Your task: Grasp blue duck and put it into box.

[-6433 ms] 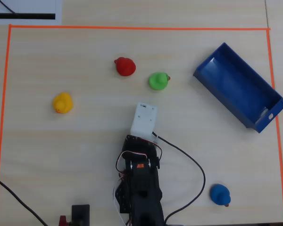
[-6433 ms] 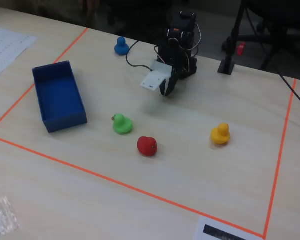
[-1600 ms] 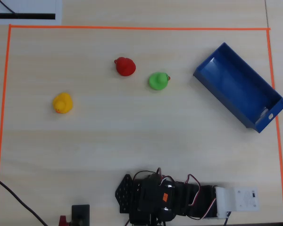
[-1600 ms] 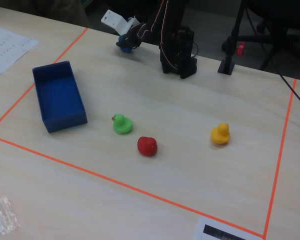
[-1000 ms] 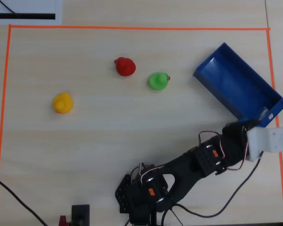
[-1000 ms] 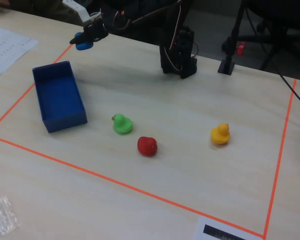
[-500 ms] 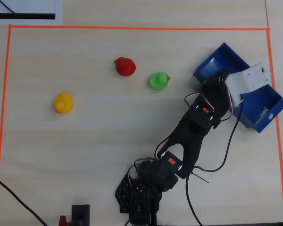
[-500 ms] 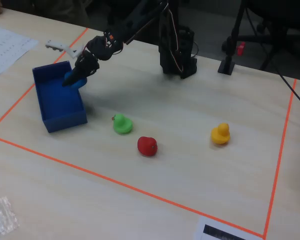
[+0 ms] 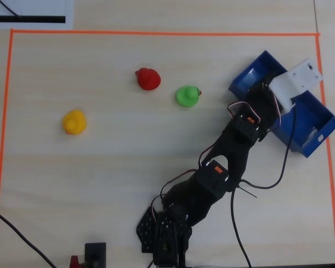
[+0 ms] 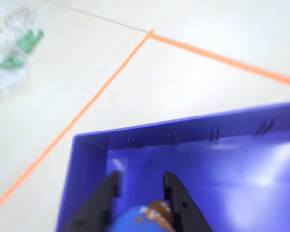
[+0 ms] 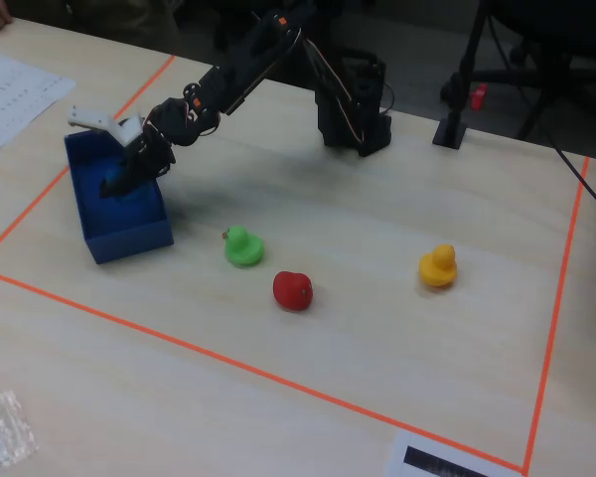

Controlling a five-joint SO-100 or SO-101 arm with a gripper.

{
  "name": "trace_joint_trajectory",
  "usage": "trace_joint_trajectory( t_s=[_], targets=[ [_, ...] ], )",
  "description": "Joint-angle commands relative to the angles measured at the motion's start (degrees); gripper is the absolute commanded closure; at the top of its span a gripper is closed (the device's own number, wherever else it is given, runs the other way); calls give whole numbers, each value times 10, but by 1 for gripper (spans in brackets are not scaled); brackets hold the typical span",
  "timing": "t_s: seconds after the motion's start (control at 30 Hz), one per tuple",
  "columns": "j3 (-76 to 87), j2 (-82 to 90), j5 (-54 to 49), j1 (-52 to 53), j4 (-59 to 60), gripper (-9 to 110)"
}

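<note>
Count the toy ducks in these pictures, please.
4. The yellow duck, red duck and green duck are on the table; the blue duck is in the gripper, over the box.

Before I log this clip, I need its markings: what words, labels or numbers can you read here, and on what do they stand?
None can be read.
Printed sheet, fixed view: faint rows, too small to read.
Paper with black bar, overhead view: no letters legible.
Box, blue duck, gripper: unmarked.
</note>
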Motion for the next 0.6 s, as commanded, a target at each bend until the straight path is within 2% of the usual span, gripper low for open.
trace_joint_trajectory(
  t_s=[0.0,0.17,0.37,0.57],
  targets=[
    [-25,5,-62,16,-42,72],
    [-36,26,-77,27,-51,67],
    [21,180,4,11,96,81],
    [185,411,38,-93,192,87]
  ],
)
